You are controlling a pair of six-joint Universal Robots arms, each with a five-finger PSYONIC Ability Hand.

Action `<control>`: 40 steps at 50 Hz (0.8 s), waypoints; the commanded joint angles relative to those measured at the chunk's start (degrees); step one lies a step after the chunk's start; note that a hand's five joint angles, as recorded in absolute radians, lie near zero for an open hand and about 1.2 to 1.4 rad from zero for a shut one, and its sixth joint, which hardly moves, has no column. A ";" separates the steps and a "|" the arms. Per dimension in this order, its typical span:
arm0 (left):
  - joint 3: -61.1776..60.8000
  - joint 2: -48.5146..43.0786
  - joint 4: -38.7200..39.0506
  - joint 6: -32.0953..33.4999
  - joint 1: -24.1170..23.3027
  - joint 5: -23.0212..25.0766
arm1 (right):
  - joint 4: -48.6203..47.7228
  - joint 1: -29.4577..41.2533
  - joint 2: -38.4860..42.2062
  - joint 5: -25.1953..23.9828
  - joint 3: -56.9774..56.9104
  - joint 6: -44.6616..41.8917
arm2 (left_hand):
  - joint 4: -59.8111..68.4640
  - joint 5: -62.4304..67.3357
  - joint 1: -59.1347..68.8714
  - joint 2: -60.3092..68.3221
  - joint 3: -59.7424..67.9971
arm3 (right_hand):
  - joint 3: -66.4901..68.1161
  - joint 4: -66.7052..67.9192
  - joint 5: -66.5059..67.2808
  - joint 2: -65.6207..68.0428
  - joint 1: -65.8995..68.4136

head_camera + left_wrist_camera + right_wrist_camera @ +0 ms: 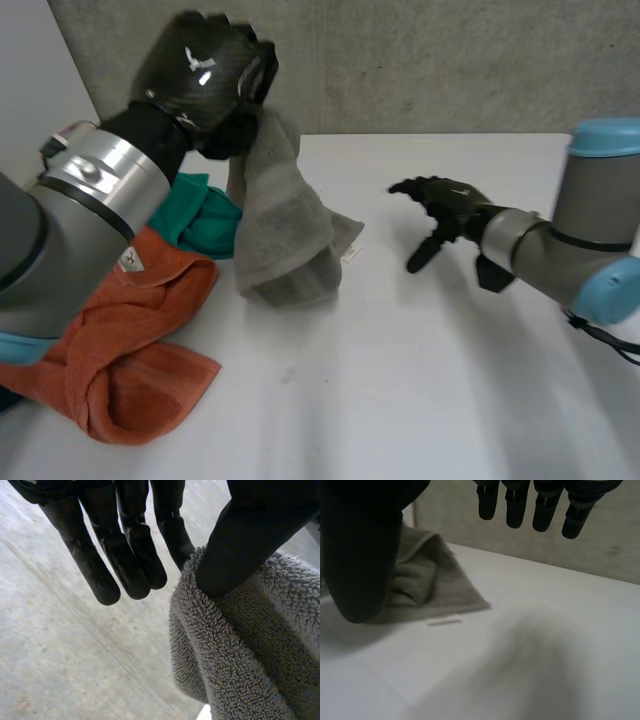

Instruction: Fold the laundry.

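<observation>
the step in hand looks like pulling one piece out of the pile so it can be spread for folding. the left robot hand (205, 75) is raised above the bench (430, 390), and the grey towel (285, 235) hangs from it. the towel's top is at the hand and its lower end is bunched on the bench. in the left wrist view the thumb (240, 545) presses into the edge of the grey towel (240, 650). the index finger meets it there and the other three fingers (125, 555) stand clear of the cloth, so the hold seems to be thumb against index finger, on one edge only.

the right robot hand (445, 210) hovers low over the bench, apart from the towel, its fingers loosely spread and holding nothing. its wrist view shows the towel's lower corner (435, 585) lying flat on the bench, with a small white tag (443, 622) just beside it.

an orange towel (130, 350) and a teal cloth (205, 215) lie crumpled under the left arm, not yet folded.

the next move likely calls for the right robot hand to reach that free corner and pinch it. both hands could then draw the towel out flat on the bare part of the bench. the thumb-and-index-finger hold could slip under that pull.
</observation>
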 commanded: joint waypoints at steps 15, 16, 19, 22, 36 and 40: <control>-0.54 8.53 -0.43 -9.29 -3.06 -5.57 | -9.86 18.87 23.00 3.99 -26.56 22.83 | 11.05 14.49 13.30 11.25 11.56 | 67.98 67.88 67.08 67.88 66.97; -0.63 8.62 -0.34 -9.29 -2.89 -6.10 | -10.39 18.43 22.38 4.87 -26.12 23.27 | 11.05 14.49 13.30 11.25 11.56 | 68.04 67.94 67.13 67.93 67.03; -1.50 8.79 0.09 -9.64 -1.75 -8.82 | -10.75 15.54 18.09 8.48 -22.52 21.00 | 11.05 14.49 13.30 11.25 11.56 | 68.04 67.94 67.13 67.93 67.03; -2.64 8.79 1.85 -10.69 0.36 -13.03 | -11.19 11.67 10.53 11.03 -17.07 14.07 | 11.05 14.49 13.30 11.25 11.56 | 68.04 67.94 67.13 67.93 67.03; -11.26 -4.37 5.81 -22.99 3.44 -13.58 | -4.70 2.87 -12.87 4.35 -0.98 -17.49 | 11.05 14.49 13.30 11.25 11.56 | 68.04 67.94 67.13 67.93 67.03; -11.17 -12.99 6.07 -23.61 2.56 -12.95 | -0.47 3.22 -12.08 4.88 3.67 -26.01 | 11.05 14.49 13.30 11.25 11.56 | 68.04 67.94 67.13 67.93 67.03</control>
